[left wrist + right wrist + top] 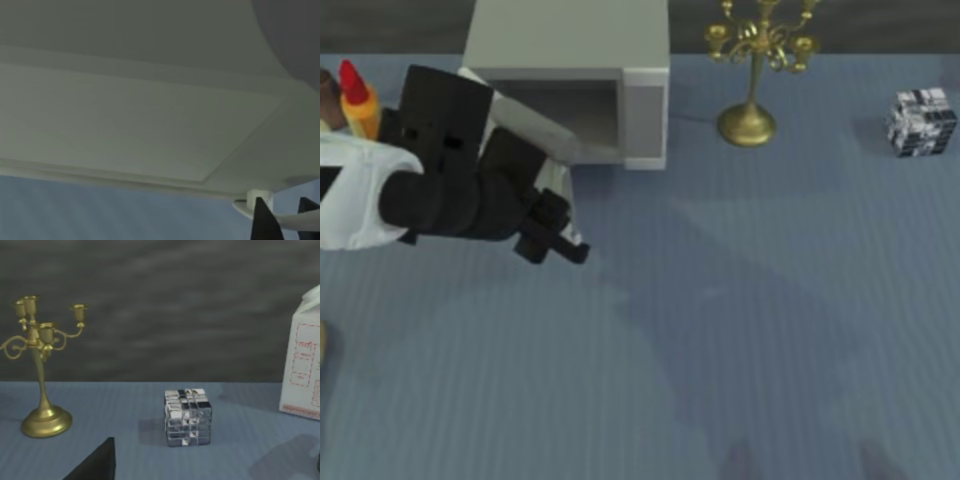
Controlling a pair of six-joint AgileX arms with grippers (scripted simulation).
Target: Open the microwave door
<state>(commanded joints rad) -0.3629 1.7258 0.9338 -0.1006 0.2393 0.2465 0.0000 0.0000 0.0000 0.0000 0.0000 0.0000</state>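
Note:
The microwave (570, 35) stands at the back of the table, left of centre. The microwave door (530, 122) is swung outward toward the left front, and the grey cavity shows behind it. My left gripper (558, 240) is at the door's free edge. In the left wrist view the door panel (125, 120) fills most of the picture, and my left gripper (285, 217) is shut on the pale bar handle (300, 219), one dark finger on each side. My right gripper (214, 452) is out of the top view, with its fingers wide apart and nothing between them.
A gold candelabra (752, 60) stands right of the microwave, and a mirrored cube (920, 122) sits at the back right. A white carton (302, 370) stands to the right of the cube. Behind my left arm at the far left is a red-capped yellow bottle (355, 100).

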